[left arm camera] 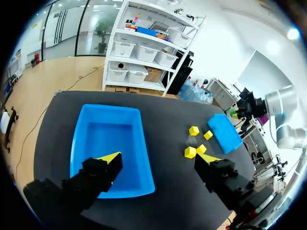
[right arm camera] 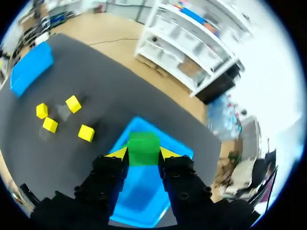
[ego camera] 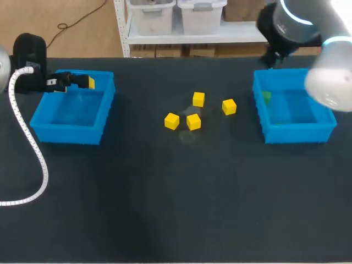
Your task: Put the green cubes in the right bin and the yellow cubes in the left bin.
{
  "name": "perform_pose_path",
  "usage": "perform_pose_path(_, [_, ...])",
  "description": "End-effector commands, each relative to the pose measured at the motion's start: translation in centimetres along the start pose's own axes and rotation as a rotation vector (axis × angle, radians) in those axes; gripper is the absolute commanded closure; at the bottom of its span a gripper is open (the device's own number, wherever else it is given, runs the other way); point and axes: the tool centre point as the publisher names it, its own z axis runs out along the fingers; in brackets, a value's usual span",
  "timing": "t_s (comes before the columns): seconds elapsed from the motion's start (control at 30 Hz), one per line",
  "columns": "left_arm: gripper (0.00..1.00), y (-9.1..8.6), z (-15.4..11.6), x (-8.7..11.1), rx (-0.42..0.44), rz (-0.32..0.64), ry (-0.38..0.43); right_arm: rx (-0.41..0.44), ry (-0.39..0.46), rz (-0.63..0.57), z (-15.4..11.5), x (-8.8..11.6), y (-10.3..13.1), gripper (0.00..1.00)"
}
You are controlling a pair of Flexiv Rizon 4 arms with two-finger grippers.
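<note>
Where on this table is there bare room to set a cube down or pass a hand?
The table is bare across its whole near half, and in the strip between the left bin and the yellow cubes. Crowded: the middle, where four cubes cluster, and the narrow gap to the right bin.

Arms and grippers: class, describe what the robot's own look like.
Right arm: rounded silver-white shell, black joint, pale blue ring. Left arm: black, with a white ribbed hose. Left gripper and right gripper: blocky black fingers, yellow tips.
</note>
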Motion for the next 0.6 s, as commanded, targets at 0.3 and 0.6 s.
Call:
perform_pose_path(0.3, [0.0, 0.2, 0.0, 0.2, 0.011, 0.002, -0.008, -0.059, -0.21, 0.314, 3.3, 5.0, 1.3, 1.0])
perform_pose_path(0.6, [0.0, 0.2, 0.0, 0.2, 0.011, 0.002, -0.008, -0.053, -0.219, 0.34, 3.4, 4.4, 1.1, 1.0])
